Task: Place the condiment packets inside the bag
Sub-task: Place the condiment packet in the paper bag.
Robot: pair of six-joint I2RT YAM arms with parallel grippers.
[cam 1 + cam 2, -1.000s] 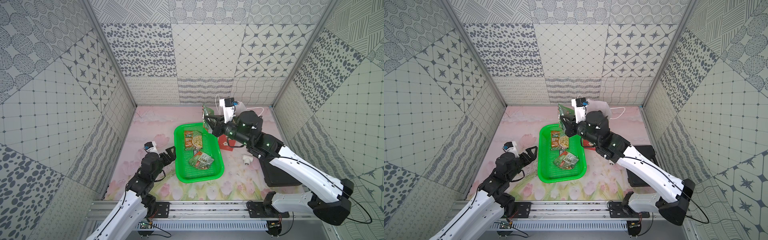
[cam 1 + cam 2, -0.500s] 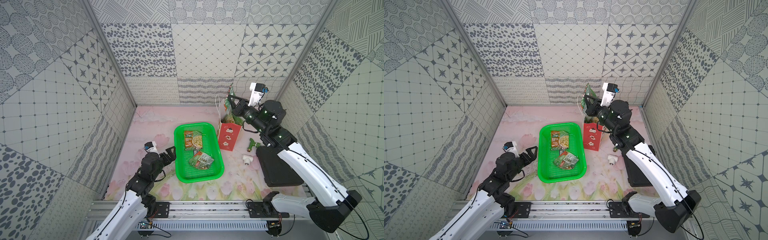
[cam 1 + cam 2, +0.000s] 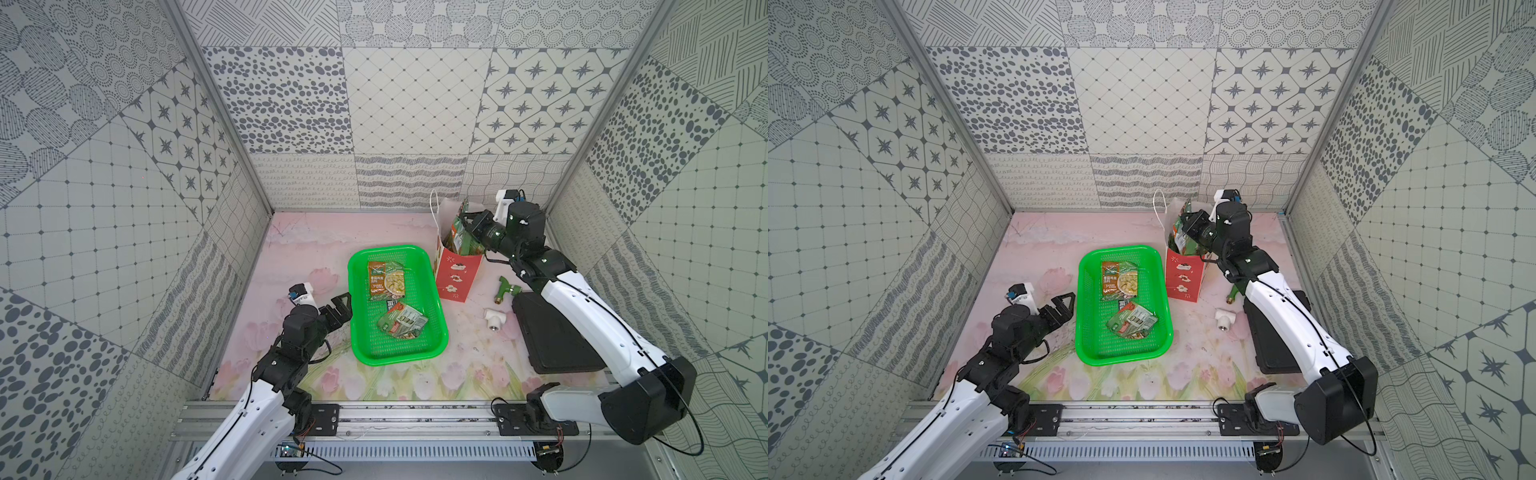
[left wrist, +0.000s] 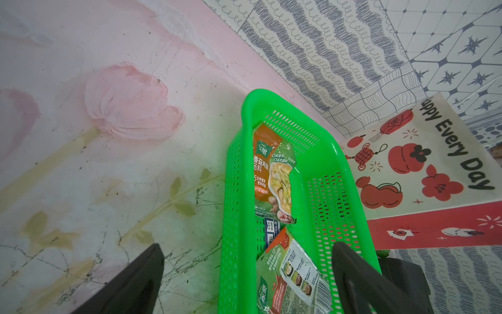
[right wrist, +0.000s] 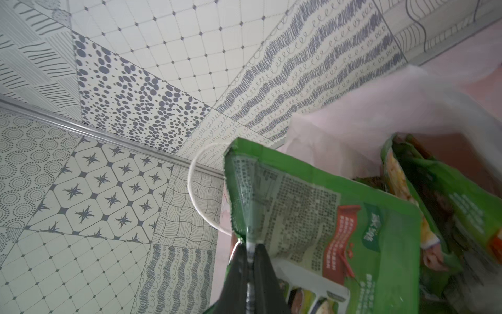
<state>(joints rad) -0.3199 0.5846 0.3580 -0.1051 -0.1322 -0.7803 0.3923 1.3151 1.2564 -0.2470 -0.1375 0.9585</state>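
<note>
Pink tabletop (image 3: 311,245), right gripper (image 5: 248,250) pinching packet (image 5: 312,206) — at mouth of bag (image 3: 457,276)

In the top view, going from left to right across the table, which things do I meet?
left gripper → green basket → bag → green-handled tap → black case

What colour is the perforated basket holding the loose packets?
Bright green, seen best in a top view: the basket.
</note>
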